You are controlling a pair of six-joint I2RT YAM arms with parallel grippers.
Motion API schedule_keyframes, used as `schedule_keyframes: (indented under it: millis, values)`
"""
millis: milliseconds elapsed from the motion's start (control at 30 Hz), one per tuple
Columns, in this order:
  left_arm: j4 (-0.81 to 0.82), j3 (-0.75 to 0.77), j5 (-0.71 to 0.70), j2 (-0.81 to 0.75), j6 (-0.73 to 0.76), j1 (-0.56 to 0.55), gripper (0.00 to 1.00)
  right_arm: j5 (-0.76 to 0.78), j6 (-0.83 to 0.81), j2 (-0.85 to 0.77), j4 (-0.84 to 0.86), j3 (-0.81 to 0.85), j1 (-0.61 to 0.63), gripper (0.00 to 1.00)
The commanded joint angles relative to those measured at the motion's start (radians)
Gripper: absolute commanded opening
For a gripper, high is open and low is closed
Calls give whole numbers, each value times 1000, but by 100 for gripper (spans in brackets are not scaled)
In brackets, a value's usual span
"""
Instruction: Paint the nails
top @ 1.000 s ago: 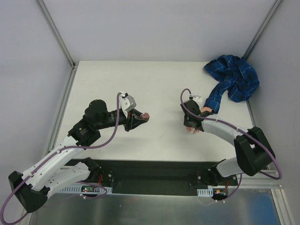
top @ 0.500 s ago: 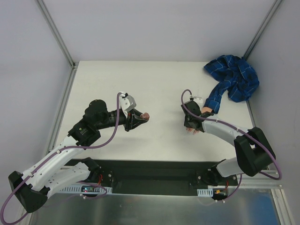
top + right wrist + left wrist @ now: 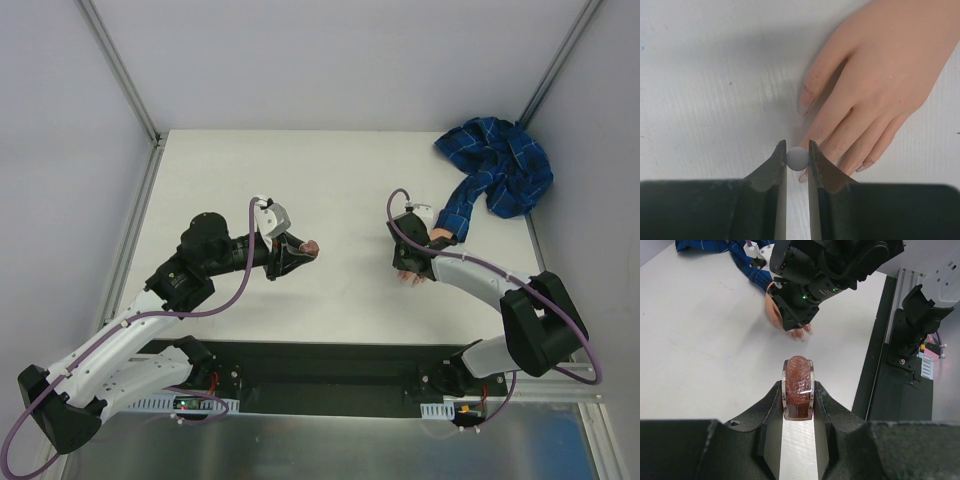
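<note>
The right gripper (image 3: 797, 150) is closed on a small grey round knob (image 3: 797, 158), probably the top of the polish brush seen end-on. It sits just over the fingers of the fake hand (image 3: 875, 75), which lies palm down on the table (image 3: 330, 180). The nails (image 3: 806, 100) lie at the fingertips, right under and beside the jaws.

The brush tip itself is hidden below the knob, so the main risk is a stroke landing on skin or on the table rather than on a nail. The hand does not look fixed down, so downward pressure could push it sideways or turn it.

The left gripper (image 3: 798, 385) is clamped on a small reddish bottle (image 3: 798, 371), held off the table and well apart from the hand. The bottle seems to point up, so even if it is open, polish should not run out.

The plaid sleeve (image 3: 495, 175) is bunched in the far right corner. Nothing lies between the two grippers.
</note>
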Motion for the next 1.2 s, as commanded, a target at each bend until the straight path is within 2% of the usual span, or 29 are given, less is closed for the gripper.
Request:
schedule_keyframes:
  millis: [0, 533, 1167]
  values:
    - [22, 26, 21, -3, -11, -8, 0, 26, -16, -26, 4, 49, -12, 1]
    - [22, 26, 23, -3, -11, -8, 0, 12, 37, -17, 3, 7, 27, 1]
    - [21, 28, 23, -1, -11, -8, 0, 27, -7, -22, -7, 36, -18, 1]
